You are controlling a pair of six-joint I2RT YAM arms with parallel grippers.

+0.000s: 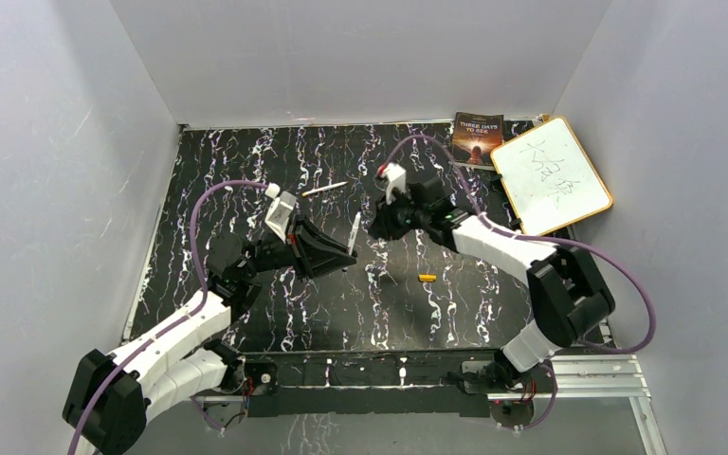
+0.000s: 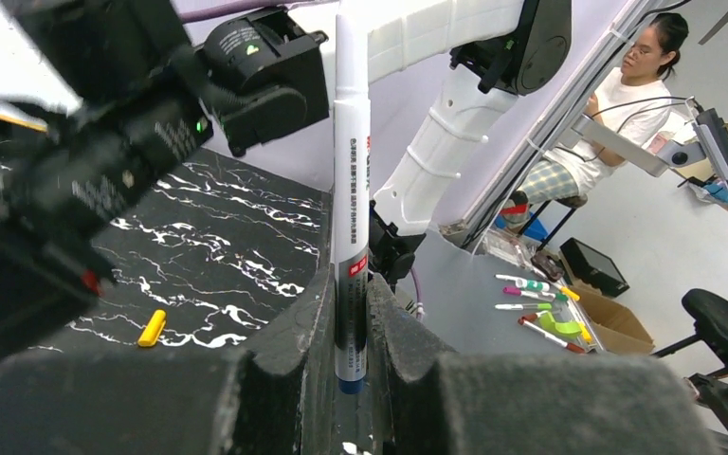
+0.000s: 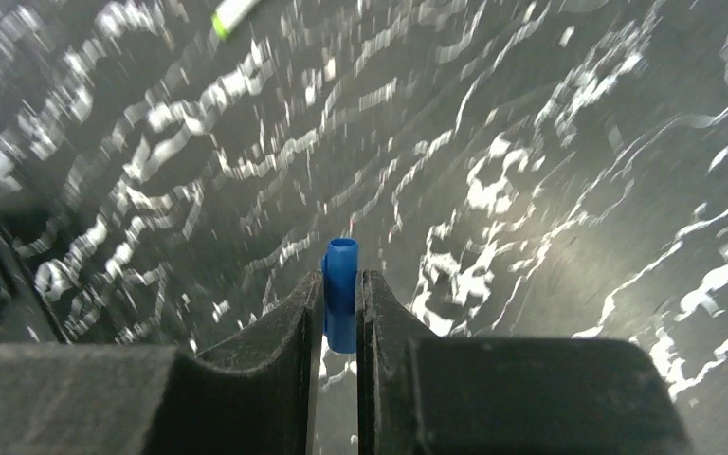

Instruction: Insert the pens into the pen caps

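**Top view.** Left end effector (image 1: 339,248) is clamped on a white pen (image 1: 354,230). The pen stands steeply, its free end up and toward the far side of the counter (image 1: 246,171). Right end effector (image 1: 376,225) sits just to the pen's right, near it but apart. What it holds is too small to tell here. A second pen (image 1: 324,190) lies flat on the counter beyond both. An orange-yellow cap (image 1: 427,278) lies loose on the near right, closer to the right arm.

**Left wrist.** The fingers grip the pen low on its barrel. The blue end sits down between them, and the long axis runs straight out from the grip to a tapered white end. The right arm's dark housing sits close, up and left of that free end.

**Right wrist.** The fingers are closed on a blue cap (image 3: 340,294), with its open mouth facing outward, away from the palm. A green pen end at top left is likely the second pen's.

**Judgement.** The next move depends on lining the cap's mouth up with the pen's long axis at its free end. The cap is to the pen's right. I cannot tell whether the two axes are aligned.
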